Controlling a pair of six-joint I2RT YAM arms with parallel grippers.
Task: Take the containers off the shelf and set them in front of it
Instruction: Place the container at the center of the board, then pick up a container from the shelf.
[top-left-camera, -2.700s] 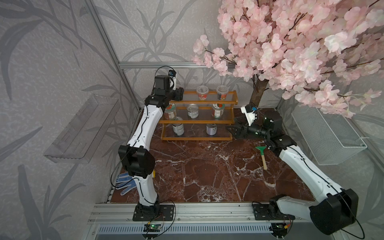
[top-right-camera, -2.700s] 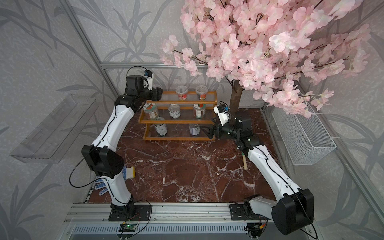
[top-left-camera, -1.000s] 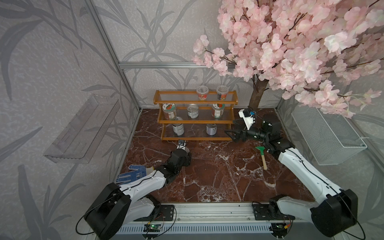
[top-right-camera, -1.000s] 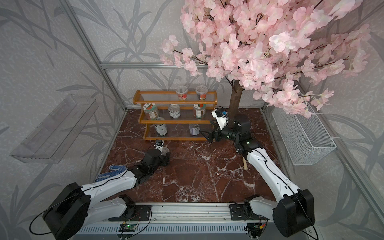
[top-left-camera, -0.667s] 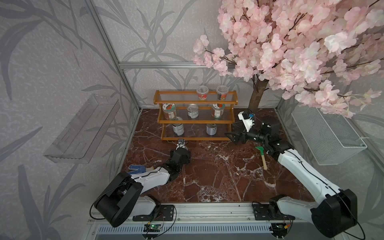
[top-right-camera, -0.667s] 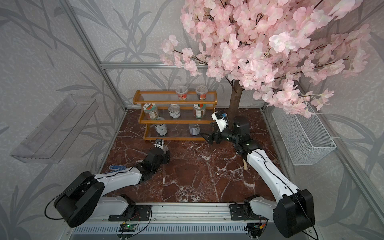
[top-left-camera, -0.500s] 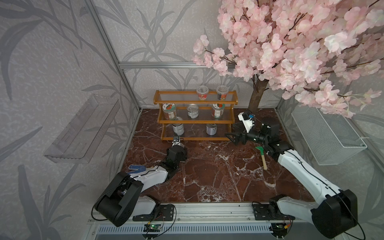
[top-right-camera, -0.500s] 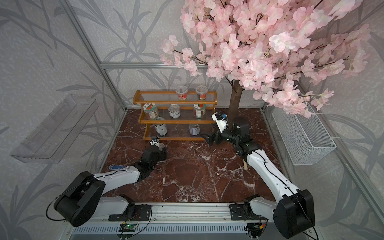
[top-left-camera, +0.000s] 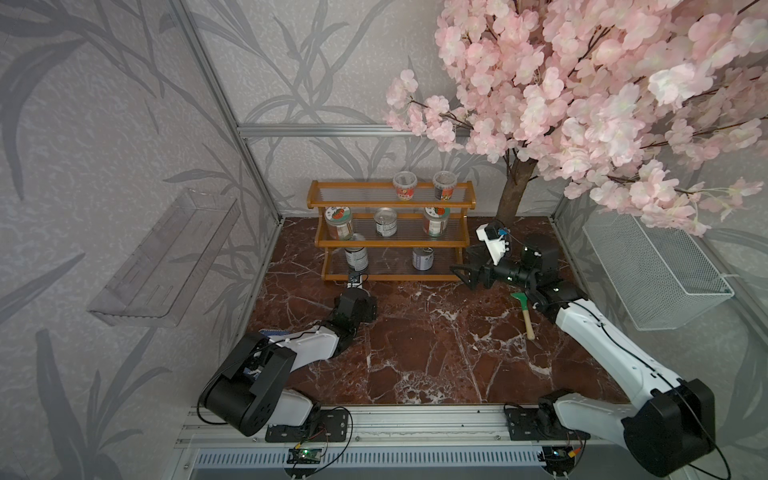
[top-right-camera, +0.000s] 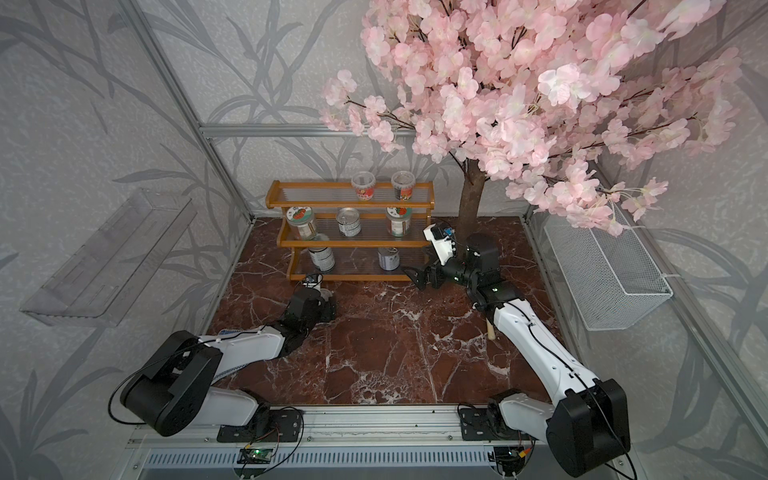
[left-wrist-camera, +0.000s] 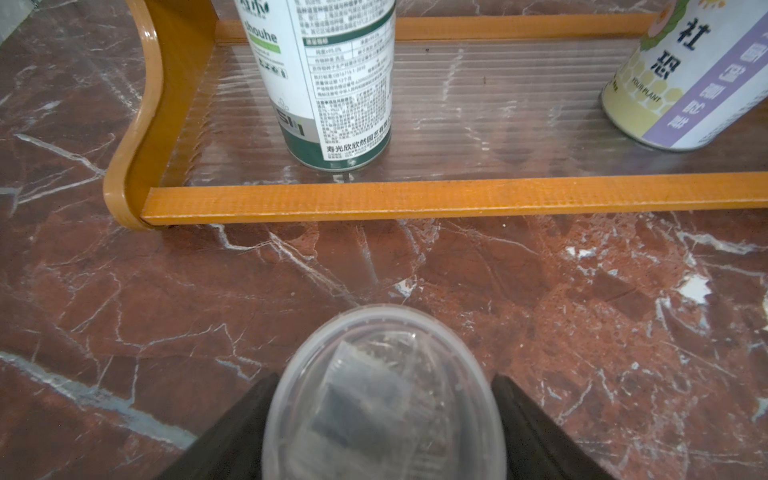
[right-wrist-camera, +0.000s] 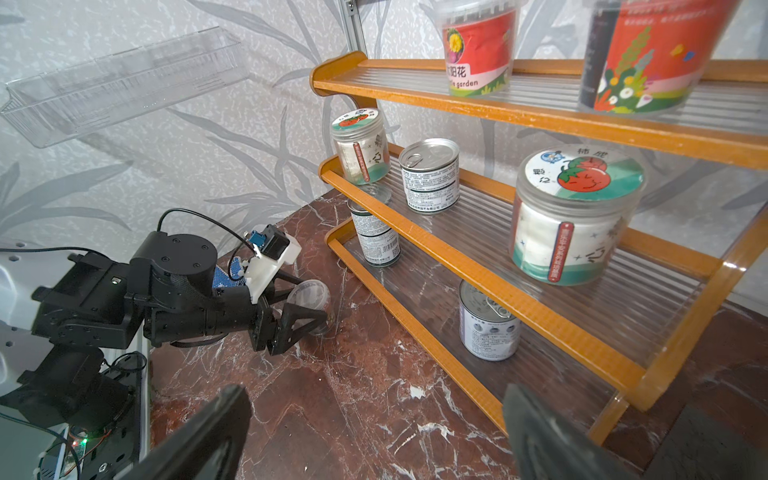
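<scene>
The orange-brown shelf (top-left-camera: 390, 244) (top-right-camera: 353, 243) stands at the back and holds several containers. Two clear cups (top-left-camera: 404, 185) sit on its top tier. The middle tier has a leaning glass jar (right-wrist-camera: 361, 145), a tin can (top-left-camera: 386, 220) and another jar (top-left-camera: 435, 220). Two tin cans (left-wrist-camera: 332, 83) (top-left-camera: 423, 257) stand on the bottom tier. A clear lidded cup (left-wrist-camera: 382, 395) (right-wrist-camera: 309, 293) rests on the marble floor in front of the shelf. My left gripper (left-wrist-camera: 384, 378) (right-wrist-camera: 311, 301) is open, its fingers on either side of that cup. My right gripper (top-left-camera: 461, 276) (right-wrist-camera: 374, 392) is open and empty, off the shelf's right end.
A tree trunk (top-left-camera: 515, 191) rises behind the right arm. A small green-headed tool (top-left-camera: 524, 311) lies on the floor by it. A white wire basket (top-left-camera: 656, 270) hangs on the right wall and a clear acrylic shelf (top-left-camera: 166, 257) on the left. Blue cloth (top-left-camera: 272, 332) lies beside the left arm.
The left arm carried a clear cup from the shelf's top tier down to the floor, then edged towards the shelf. Its jaws have now spread off the cup. The right arm barely moved.
</scene>
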